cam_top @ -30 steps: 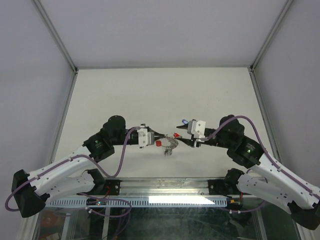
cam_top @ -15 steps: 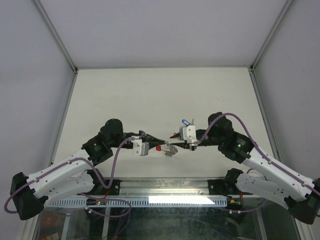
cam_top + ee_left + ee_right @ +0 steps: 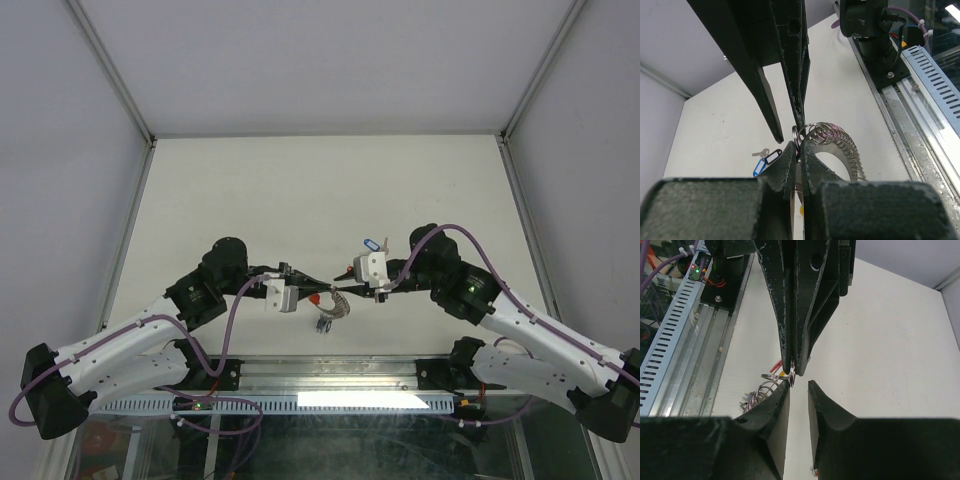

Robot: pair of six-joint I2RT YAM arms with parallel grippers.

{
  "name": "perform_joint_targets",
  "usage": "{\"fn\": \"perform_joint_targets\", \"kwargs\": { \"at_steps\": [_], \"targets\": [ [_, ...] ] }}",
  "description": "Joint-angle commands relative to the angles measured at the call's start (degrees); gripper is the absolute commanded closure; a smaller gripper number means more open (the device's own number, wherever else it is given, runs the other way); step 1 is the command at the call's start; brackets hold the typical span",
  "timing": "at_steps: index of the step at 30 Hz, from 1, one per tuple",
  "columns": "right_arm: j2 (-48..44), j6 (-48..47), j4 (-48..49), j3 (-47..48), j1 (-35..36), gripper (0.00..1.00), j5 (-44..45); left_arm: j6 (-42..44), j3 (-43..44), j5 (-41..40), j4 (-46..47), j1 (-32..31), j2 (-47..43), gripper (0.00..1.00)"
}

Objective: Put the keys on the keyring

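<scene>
1. Top external view: the two arms reach inward and meet over the near middle of the white surface (image 3: 250, 200).
   - The left tool (image 3: 322, 291) and the right tool (image 3: 348, 289) point tip to tip, with the keyring (image 3: 340, 300) between them.
   - A small cluster of keys (image 3: 322, 325) shows just nearer the arm bases than the ring. Whether it hangs or lies flat cannot be told here.
   - A blue-tagged key (image 3: 371, 243) lies alone on the surface just beyond the right tool.
   - Neither tool's state is readable at this size.

2. Left wrist view: the left tool (image 3: 799, 150) is clenched, its two pads pressed together on the thin metal of the keyring (image 3: 840, 150).
   - The ring curves away to the right, with a row of small rings (image 3: 827, 134) strung along it.
   - The right tool (image 3: 790, 135) comes in from above with its jaws apart, its tips on either side of the pinched spot.
   - The blue-tagged key (image 3: 765, 162) rests on the surface (image 3: 715, 140) to the left, apart from the rest.

3. Right wrist view: the right tool (image 3: 798, 387) is released, with bare surface (image 3: 880, 340) showing through the gap between its fingers.
   - The left tool (image 3: 792, 371) comes down from the top, closed on the keyring (image 3: 762, 387) just above that gap.
   - The ring touches or nearly touches one right fingertip.
   - A red tag (image 3: 776, 363) shows beside the small rings.
</scene>
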Motion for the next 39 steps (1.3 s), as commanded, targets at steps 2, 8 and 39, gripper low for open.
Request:
{"fn": "perform_joint_targets", "kwargs": {
  "at_steps": [2, 8, 39],
  "targets": [
    [0.46, 0.58, 2.97, 2.68, 1.37, 0.76, -1.09, 1.70, 2.02, 1.60, 4.14, -0.33, -0.21, 1.00],
    [-2.13, -3.56, -3.38, 4.02, 1.40, 0.74, 2.78, 2.01, 2.21, 0.76, 3.43, -0.33, -0.75, 1.00],
    [-0.05, -1.94, -0.68, 5.08, 1.40, 0.77, 0.90, 1.37, 3.23, 0.84, 3.22, -0.37, 0.93, 1.00]
  ]
}}
